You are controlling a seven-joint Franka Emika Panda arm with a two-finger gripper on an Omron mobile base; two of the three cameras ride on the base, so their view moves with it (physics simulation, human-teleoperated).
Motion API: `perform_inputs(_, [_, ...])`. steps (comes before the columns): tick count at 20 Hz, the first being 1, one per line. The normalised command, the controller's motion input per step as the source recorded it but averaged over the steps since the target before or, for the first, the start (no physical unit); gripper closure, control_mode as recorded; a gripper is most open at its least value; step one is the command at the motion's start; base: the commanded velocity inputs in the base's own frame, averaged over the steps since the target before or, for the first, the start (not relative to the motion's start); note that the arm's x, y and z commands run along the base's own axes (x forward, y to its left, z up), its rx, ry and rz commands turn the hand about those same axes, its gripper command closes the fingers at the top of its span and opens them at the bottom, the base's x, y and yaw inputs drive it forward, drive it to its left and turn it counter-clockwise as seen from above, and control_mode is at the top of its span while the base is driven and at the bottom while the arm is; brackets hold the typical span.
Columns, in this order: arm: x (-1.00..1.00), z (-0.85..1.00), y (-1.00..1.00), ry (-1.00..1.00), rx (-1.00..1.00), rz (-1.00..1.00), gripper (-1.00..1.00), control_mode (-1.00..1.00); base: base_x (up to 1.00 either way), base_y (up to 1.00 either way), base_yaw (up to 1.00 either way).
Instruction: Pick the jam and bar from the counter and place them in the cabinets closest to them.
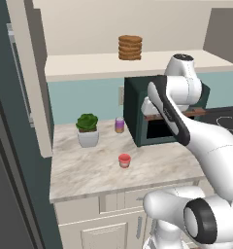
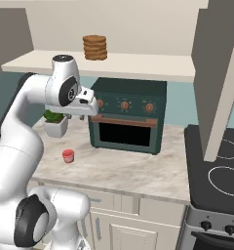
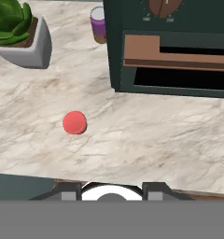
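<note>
Gripper (image 3: 112, 193) open and empty, high above the table (image 1: 89, 170). Jam (image 1: 124, 160) stands upright, apart from the plant (image 1: 88, 129). Keep the jaws open, centre over the lid, then descend, probably straight down.

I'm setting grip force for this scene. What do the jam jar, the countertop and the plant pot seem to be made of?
The jam: translucent pinkish body under an opaque red lid, probably glass or plastic. The counter: beige with grey veining, looks like polished marble or stone. Plant pot: plain matte white-grey, likely ceramic, though the render leaves that open.
</note>
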Motion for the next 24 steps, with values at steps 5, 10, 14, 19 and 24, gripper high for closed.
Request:
perform_inputs(5, [-0.11,0.00,0.05,-0.01,0.00,0.00,-1.00,-1.00,0.00,0.00,0.00])
perform_inputs(10, [-0.45,-0.02,0.17,-0.08,0.00,0.00,-1.00,-1.00,0.00,0.00,0.00])
perform_inputs(14, [-0.44,-0.05,0.22,-0.06,0.00,0.00,-1.00,-1.00,0.00,0.00,0.00])
perform_inputs(19, [-0.18,-0.01,0.21,-0.01,0.00,0.00,-1.00,-1.00,0.00,0.00,0.00])
perform_inputs(24, [0.00,-0.05,0.19,0.00,0.00,0.00,-1.00,-1.00,0.00,0.00,0.00])
